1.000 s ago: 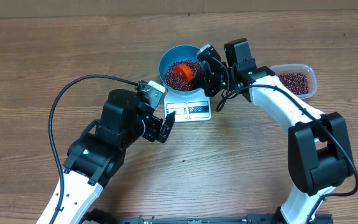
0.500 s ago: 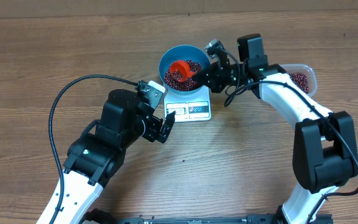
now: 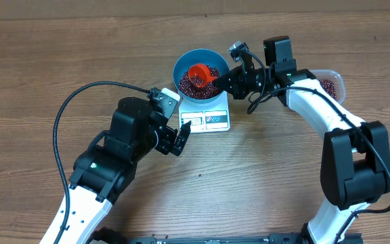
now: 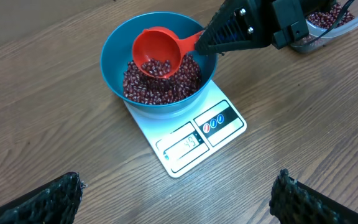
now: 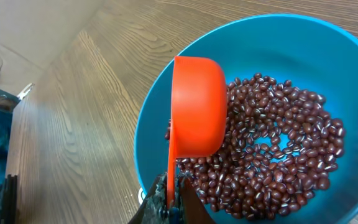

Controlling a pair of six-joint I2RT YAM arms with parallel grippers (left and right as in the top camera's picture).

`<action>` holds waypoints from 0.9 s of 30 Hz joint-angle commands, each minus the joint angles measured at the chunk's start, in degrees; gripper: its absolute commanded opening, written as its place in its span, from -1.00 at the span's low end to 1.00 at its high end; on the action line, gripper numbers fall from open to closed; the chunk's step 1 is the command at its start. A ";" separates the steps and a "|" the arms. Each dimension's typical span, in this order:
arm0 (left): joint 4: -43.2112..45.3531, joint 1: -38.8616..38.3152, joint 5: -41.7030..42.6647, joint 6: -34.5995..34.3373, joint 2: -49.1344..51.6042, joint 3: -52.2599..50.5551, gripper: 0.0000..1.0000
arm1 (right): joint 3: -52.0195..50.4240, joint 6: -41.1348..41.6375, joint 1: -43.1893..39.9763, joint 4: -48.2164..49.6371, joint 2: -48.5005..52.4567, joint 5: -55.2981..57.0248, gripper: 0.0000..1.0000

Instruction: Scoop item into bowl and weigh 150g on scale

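The blue bowl [image 3: 180,66] stands on the white scale [image 3: 212,120], partly filled with dark red beans [image 3: 189,86]. My right gripper [image 3: 223,82] is shut on the handle of the orange-red scoop [image 3: 198,72], which hangs over the bowl. In the left wrist view the scoop [image 4: 157,43] sits cup-up with a few beans [image 4: 156,67] in it, above the bowl [image 4: 112,59] and the scale [image 4: 229,127]. The right wrist view shows the scoop [image 5: 197,106] edge-on over the beans [image 5: 278,149], with the right gripper [image 5: 171,194] clamped on its handle. My left gripper [image 3: 181,133] stands open, empty, near the scale's front-left corner.
A clear plastic tub [image 3: 333,84] with more beans sits at the right, partly behind my right arm, and shows as the tub [image 4: 328,18] in the left wrist view. A black cable [image 3: 80,95] loops over the table to the left of my left arm.
The right arm has risen slightly and turned the scoop a little over the bowl. The left arm has stayed still.
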 commanded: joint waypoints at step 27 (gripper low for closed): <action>0.04 0.09 0.37 -0.57 0.33 1.18 0.99 | 0.66 -0.44 -0.26 -0.11 -4.44 6.86 -0.93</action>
